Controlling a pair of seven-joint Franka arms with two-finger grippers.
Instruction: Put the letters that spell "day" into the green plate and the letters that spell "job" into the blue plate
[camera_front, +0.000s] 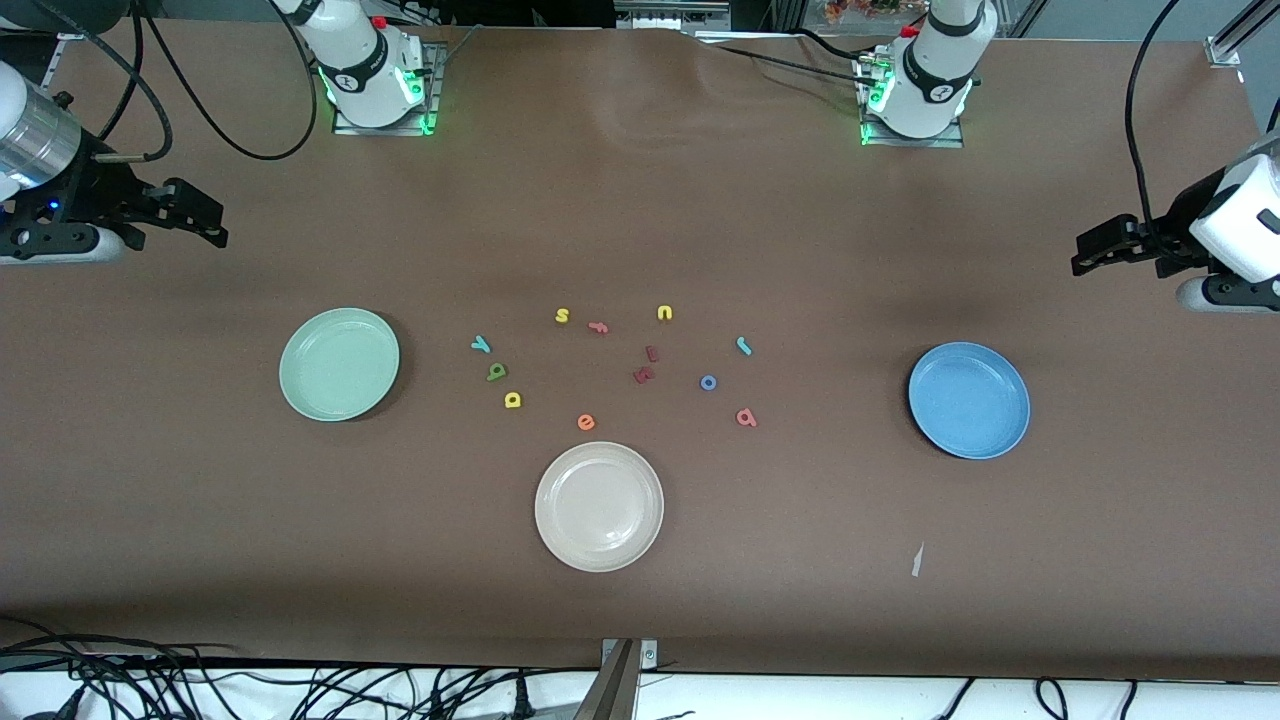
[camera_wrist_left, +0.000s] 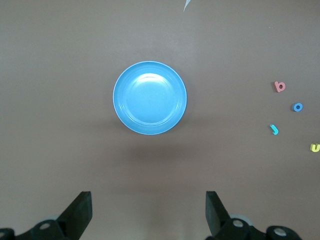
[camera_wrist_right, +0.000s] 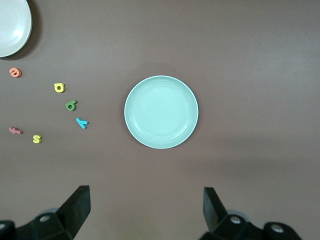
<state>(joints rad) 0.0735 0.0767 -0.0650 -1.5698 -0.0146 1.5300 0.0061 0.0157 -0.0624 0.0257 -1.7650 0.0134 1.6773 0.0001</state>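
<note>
No letter is placed yet; the first pick is pending. Both plates are empty. The right gripper (camera_front: 205, 215) waits with jaws spread, empty, at its end of the table, well apart from the green plate (camera_front: 339, 363). The left gripper (camera_front: 1090, 250) waits likewise near the blue plate (camera_front: 968, 400). The teal y (camera_front: 481, 344), olive-green d (camera_front: 496, 372) and yellow a (camera_front: 513, 400) lie beside the green plate; next move: descend on one
</note>
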